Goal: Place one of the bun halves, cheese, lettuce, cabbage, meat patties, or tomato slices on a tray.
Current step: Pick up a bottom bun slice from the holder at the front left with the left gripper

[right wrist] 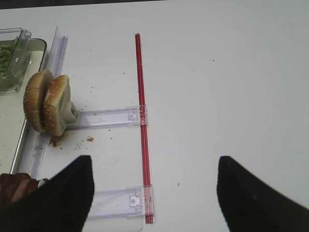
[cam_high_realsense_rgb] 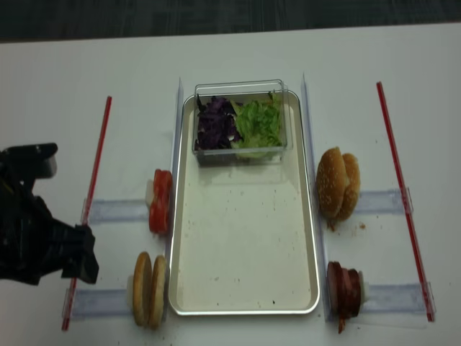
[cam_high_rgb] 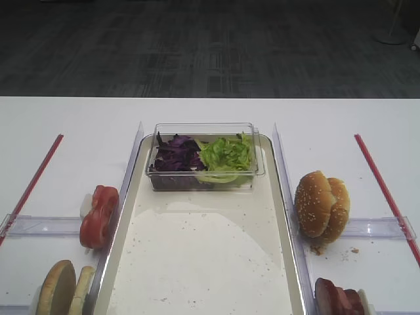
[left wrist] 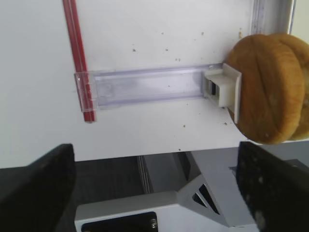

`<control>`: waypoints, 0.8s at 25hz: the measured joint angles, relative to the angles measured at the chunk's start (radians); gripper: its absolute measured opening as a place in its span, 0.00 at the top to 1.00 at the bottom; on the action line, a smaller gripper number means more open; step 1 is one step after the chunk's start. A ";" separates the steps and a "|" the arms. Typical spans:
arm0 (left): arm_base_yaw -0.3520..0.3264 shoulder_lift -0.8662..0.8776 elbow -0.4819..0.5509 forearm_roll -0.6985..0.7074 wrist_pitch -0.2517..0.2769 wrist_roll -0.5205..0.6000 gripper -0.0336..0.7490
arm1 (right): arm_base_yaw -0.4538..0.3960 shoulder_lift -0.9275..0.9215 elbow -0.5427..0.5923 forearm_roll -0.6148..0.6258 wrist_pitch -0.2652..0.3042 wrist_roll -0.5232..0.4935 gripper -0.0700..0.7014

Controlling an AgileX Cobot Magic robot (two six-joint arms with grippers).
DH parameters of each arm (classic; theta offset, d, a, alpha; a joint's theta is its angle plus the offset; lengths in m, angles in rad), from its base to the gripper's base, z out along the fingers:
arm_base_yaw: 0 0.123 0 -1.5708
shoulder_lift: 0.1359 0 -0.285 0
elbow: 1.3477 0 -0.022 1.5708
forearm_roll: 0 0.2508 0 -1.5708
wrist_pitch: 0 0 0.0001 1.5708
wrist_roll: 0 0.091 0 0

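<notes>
Left hand [left wrist: 154, 186] agape beside bun halves [left wrist: 270, 87]

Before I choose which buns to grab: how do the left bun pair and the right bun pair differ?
The left bun pair shows plain tan crusts without seeds; the right bun pair has golden, sesame-seeded crusts. The left pair looks flatter and thinner; the right pair is plumper and domed. The left pair stands at the tray's near corner; the right pair stands farther back. Both stand on edge against clear holders beside the tray.
</notes>
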 joint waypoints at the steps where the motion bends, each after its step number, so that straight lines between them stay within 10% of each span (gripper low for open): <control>1: 0.000 0.002 0.000 0.007 -0.002 0.000 0.17 | 0.000 0.000 0.000 0.000 0.000 0.000 0.19; 20: 0.000 0.002 0.000 -0.080 -0.002 0.002 0.17 | 0.000 0.000 0.000 0.000 0.000 0.000 0.19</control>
